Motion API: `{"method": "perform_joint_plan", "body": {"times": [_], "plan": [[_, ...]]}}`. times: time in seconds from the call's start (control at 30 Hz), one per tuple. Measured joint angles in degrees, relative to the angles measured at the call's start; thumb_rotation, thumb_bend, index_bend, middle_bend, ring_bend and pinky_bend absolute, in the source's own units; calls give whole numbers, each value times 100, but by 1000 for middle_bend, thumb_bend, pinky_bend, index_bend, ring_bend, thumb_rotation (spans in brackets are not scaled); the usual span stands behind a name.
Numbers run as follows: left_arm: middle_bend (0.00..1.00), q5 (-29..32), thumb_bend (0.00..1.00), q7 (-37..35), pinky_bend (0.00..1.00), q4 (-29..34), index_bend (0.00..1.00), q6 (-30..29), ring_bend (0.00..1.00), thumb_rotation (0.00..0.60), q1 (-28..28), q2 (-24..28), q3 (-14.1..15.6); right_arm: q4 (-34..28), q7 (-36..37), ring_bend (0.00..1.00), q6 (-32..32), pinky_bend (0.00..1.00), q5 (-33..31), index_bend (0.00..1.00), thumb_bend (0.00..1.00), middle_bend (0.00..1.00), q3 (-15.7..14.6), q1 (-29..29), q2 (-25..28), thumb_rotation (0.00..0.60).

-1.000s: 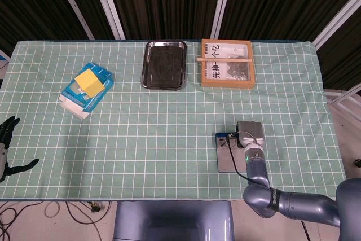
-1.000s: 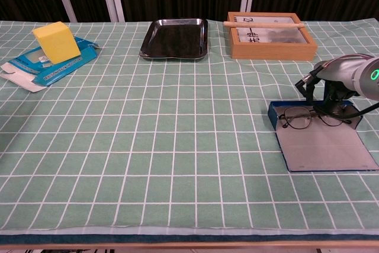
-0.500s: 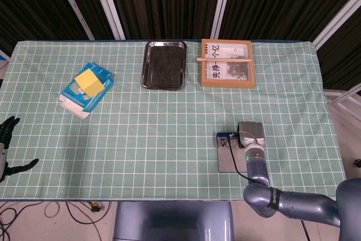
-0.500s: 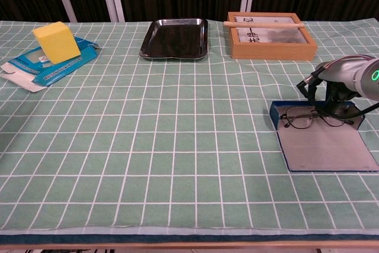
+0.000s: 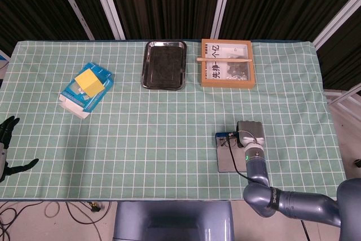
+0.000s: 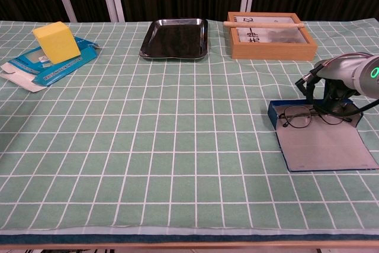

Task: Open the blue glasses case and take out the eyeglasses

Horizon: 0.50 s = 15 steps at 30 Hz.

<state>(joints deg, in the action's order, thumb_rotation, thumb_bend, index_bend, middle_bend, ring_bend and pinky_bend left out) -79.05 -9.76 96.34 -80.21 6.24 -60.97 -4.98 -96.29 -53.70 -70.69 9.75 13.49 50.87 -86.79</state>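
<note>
Blue glasses case (image 6: 323, 143) lies open, lower right. Right hand (image 6: 333, 94) sits over the eyeglasses (image 6: 308, 117); grip cannot be told. Extraction step: next, lift clear.

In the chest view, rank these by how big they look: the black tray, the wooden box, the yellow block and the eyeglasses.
Largest to smallest in the chest view:
1. Wooden box, then black tray: the box looks clearly bigger.
2. Eyeglasses: wider than the block, but thin; nearer the camera, so unsure.
3. Yellow block.
</note>
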Motion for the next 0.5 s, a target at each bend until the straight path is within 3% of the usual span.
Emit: {"method": "perform_joint_plan", "body": {"times": [0.5], "plan": [[0,3,14,-16,0,7,0,-8,0,600,-3,5,-8,-128,377,966,158,1000,-328,576,574,907,361,-21,31,600]]}}
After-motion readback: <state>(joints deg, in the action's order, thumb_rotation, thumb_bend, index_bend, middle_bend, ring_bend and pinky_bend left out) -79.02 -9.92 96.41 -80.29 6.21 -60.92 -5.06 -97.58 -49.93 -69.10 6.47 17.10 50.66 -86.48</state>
